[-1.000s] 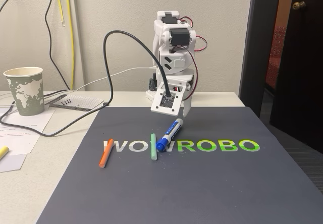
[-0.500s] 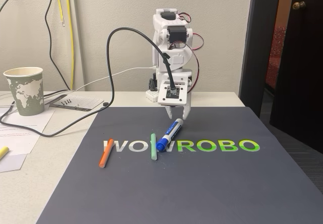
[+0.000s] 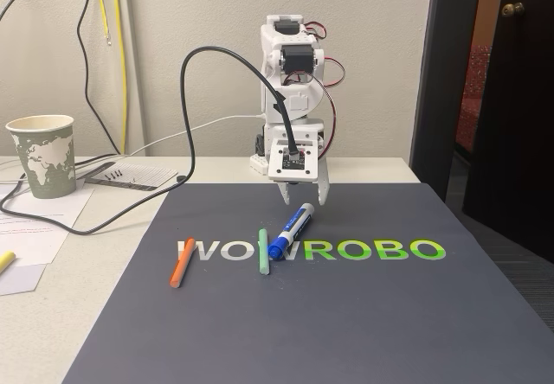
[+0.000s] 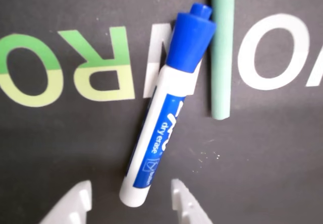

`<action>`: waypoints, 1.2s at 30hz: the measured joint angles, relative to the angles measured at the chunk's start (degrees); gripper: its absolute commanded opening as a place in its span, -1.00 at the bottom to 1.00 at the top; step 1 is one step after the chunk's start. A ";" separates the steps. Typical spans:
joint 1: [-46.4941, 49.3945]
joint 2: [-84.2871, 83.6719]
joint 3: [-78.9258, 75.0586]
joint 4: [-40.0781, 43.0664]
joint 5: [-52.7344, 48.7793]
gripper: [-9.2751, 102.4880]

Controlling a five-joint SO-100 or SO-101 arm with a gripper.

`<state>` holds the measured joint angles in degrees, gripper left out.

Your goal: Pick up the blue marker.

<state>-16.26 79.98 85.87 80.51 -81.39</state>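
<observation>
Fixed view: I see the gripper (image 3: 302,200) poised over the blue marker (image 3: 291,230), which lies on the dark mat (image 3: 346,315) beside the green stick (image 3: 263,251). Wrist view: fingers (image 4: 186,204) apart, flanking the blue marker's (image 4: 164,118) white end without touching.

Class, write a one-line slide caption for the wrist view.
Open gripper poised over the back end of the blue marker, lying on the dark mat beside a green stick.
</observation>
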 measured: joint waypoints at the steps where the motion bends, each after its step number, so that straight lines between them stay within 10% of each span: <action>1: 0.26 0.00 0.00 0.18 0.09 -0.49; 36: 4.13 -8.53 -11.16 7.82 9.58 -0.51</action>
<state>-12.13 71.46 74.71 88.33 -71.81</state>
